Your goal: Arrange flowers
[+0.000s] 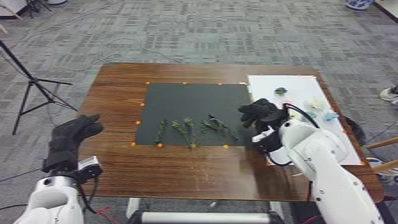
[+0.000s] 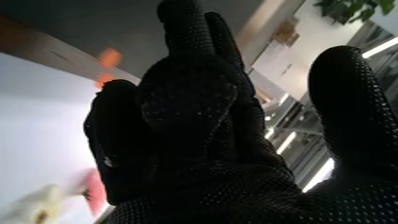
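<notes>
Right hand [image 1: 259, 113] is hovering near flowers [image 1: 315, 104] lying on white sheet [image 1: 298, 84], thumb standing apart from fingers [image 2: 185, 30]; left hand [image 1: 69, 139] is showing relaxed fingers; green sprigs [image 1: 188, 131] are lying on black mat [image 1: 191, 102]

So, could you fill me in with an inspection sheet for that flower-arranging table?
Surface: brown wooden table with a dark mat and a white sheet on its right.
Job's things: leafy stems on the mat's near part; pale flowers on the sheet.
Clutter: small orange markers along the mat's edges.
Grippers: left hand over the table's left edge, right hand where mat and sheet meet; both empty, fingers relaxed.
Cables: black loop at the right wrist.
Surroundings: grey floor, tripod at left.
</notes>
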Controlling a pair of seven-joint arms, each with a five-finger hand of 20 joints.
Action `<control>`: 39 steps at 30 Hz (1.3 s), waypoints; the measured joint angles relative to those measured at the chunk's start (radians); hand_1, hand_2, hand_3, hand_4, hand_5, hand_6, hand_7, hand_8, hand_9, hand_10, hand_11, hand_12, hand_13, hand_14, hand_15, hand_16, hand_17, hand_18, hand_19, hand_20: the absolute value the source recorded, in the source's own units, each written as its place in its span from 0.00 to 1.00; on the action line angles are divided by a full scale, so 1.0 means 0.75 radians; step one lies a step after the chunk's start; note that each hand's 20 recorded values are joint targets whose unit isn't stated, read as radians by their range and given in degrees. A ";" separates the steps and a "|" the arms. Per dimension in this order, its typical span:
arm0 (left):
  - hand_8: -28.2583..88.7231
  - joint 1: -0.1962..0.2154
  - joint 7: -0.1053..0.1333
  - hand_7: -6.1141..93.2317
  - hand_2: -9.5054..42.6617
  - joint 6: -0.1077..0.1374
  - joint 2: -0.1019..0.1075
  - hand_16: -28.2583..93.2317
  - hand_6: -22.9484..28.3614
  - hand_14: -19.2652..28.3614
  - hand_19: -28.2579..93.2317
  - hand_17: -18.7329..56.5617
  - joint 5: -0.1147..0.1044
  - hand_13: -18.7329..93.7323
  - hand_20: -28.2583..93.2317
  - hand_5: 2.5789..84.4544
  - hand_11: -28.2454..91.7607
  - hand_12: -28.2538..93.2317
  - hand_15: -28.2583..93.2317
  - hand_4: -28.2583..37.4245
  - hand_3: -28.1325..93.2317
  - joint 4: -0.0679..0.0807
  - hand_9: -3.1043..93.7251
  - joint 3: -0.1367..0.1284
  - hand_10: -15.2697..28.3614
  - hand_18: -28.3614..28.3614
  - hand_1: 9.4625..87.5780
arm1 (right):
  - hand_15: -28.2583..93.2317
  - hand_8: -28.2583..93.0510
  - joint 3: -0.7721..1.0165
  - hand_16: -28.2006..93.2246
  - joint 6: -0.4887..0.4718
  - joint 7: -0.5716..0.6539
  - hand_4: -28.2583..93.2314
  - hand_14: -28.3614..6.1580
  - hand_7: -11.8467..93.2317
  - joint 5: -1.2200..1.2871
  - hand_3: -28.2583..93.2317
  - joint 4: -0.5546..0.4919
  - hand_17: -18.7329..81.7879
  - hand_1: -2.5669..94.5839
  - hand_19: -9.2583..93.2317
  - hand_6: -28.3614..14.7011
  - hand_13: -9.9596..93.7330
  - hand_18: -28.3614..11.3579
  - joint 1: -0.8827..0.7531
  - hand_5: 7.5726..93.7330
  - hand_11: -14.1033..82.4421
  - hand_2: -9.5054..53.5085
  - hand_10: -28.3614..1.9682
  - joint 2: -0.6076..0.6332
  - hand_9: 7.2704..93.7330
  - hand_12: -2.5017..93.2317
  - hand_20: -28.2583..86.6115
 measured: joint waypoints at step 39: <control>0.18 -0.008 -0.003 0.23 0.41 -0.004 -0.006 0.21 0.54 0.82 0.35 0.34 -0.001 0.56 0.38 0.67 0.46 0.36 0.51 0.08 0.79 0.001 0.62 0.005 0.70 0.75 0.24 | 0.67 0.19 -0.137 0.51 0.195 -0.199 0.16 0.67 0.46 -0.078 0.76 -0.054 0.82 0.23 1.00 0.50 1.00 0.29 -0.062 0.64 0.29 0.26 0.37 0.028 0.80 0.22 0.75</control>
